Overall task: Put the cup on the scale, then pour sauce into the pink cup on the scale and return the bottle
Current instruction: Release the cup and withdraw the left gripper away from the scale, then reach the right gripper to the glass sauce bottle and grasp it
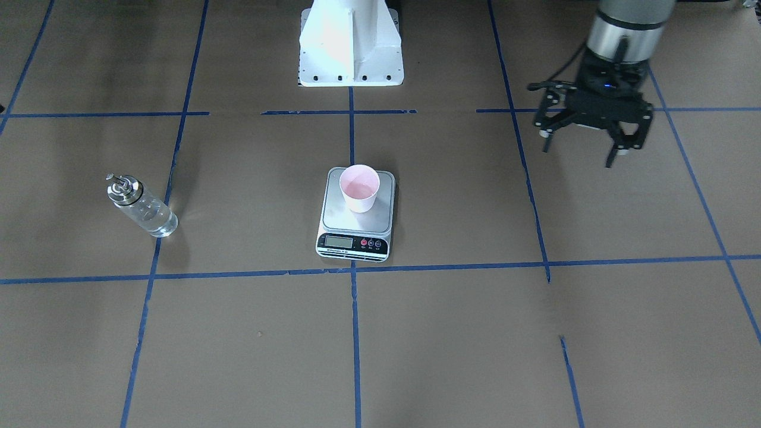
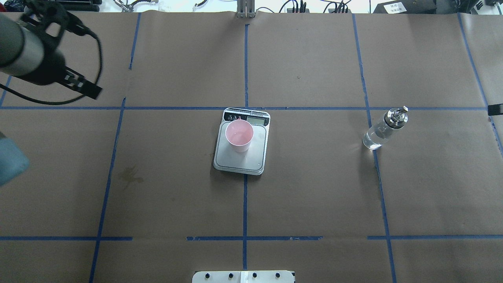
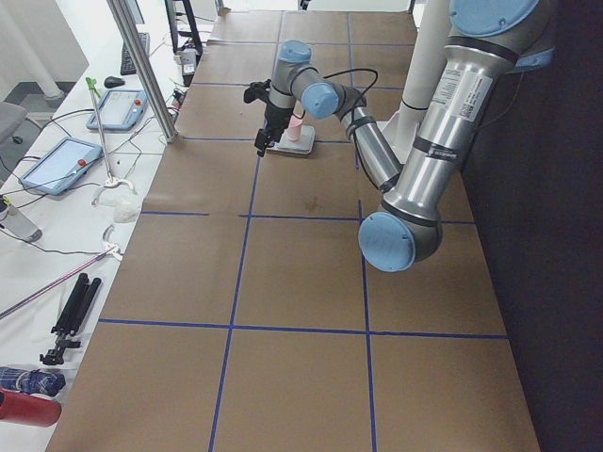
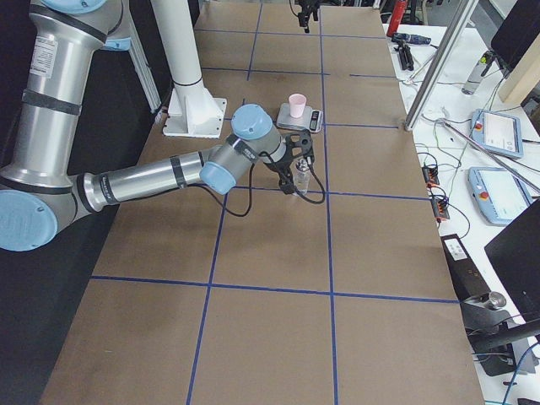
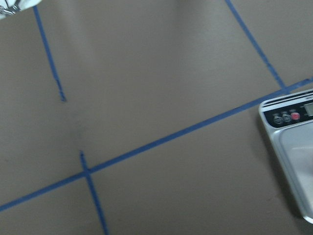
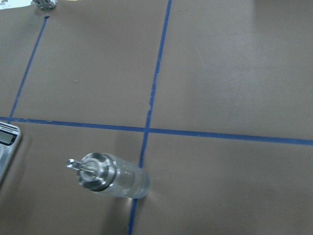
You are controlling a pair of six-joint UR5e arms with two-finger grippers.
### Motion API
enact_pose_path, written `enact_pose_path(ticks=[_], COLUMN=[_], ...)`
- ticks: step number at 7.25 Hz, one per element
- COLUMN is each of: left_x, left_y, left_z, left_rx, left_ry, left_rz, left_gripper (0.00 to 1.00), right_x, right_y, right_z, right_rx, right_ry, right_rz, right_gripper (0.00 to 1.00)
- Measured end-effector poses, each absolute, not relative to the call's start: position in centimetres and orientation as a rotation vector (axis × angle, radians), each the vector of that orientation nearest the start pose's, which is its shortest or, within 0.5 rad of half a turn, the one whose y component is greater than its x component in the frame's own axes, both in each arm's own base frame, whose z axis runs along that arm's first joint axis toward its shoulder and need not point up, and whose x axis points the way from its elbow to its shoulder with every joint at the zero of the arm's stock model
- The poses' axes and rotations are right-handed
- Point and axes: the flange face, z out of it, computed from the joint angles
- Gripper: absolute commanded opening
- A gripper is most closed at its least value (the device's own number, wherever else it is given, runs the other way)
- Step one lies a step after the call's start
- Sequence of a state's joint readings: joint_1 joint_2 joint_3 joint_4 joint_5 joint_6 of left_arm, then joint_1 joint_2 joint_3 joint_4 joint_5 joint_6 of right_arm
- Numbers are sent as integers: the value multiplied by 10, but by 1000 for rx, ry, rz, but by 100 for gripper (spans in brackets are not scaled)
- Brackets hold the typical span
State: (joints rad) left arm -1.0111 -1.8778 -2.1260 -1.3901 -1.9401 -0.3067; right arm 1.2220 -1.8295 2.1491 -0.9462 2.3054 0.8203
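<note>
The pink cup stands upright on the scale at the table's middle, and both show in the overhead view (cup, scale). The clear glass bottle with its metal spout stands alone on the robot's right side, with clear sauce inside; the right wrist view looks down on it. My left gripper hangs open and empty, raised far to the left of the scale. My right gripper hovers near the bottle, apart from it; it is open.
The white robot base stands behind the scale. Blue tape lines grid the brown paper table. A faint stain marks the paper left of the scale. A bench with tablets and cables runs along the table's long side, opposite the robot base.
</note>
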Motion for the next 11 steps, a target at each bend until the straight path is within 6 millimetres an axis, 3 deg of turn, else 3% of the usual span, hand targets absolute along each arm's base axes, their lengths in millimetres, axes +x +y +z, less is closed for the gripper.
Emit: enact_pose_path(ticks=[1, 3, 4, 5, 6, 7, 9, 11], left_x=[121, -10, -67, -104, -116, -116, -112, -111], left_y=[-516, -546, -546, -528, -499, -477, -450, -441], left_z=[325, 429, 487, 541, 581, 601, 617, 621], left_rx=[425, 341, 296, 241, 189, 143, 144, 172], left_ry=[578, 546, 529, 565, 654, 732, 770, 777], left_rz=[344, 293, 301, 286, 237, 149, 55, 54], left_gripper=[100, 100, 100, 100, 100, 100, 100, 100], right_x=[-106, -164, -183, -208, -240, -264, -283, -293], right_y=[-370, -352, -340, -327, -312, -297, -286, -291], right_z=[381, 345, 326, 315, 313, 315, 321, 364], right_rx=[353, 375, 380, 401, 444, 477, 530, 621], right_ry=[-1079, -1047, -1009, -968, -927, -908, -889, -899], right_rz=[113, 152, 165, 181, 194, 203, 221, 260], right_gripper=[100, 100, 100, 100, 100, 100, 100, 100])
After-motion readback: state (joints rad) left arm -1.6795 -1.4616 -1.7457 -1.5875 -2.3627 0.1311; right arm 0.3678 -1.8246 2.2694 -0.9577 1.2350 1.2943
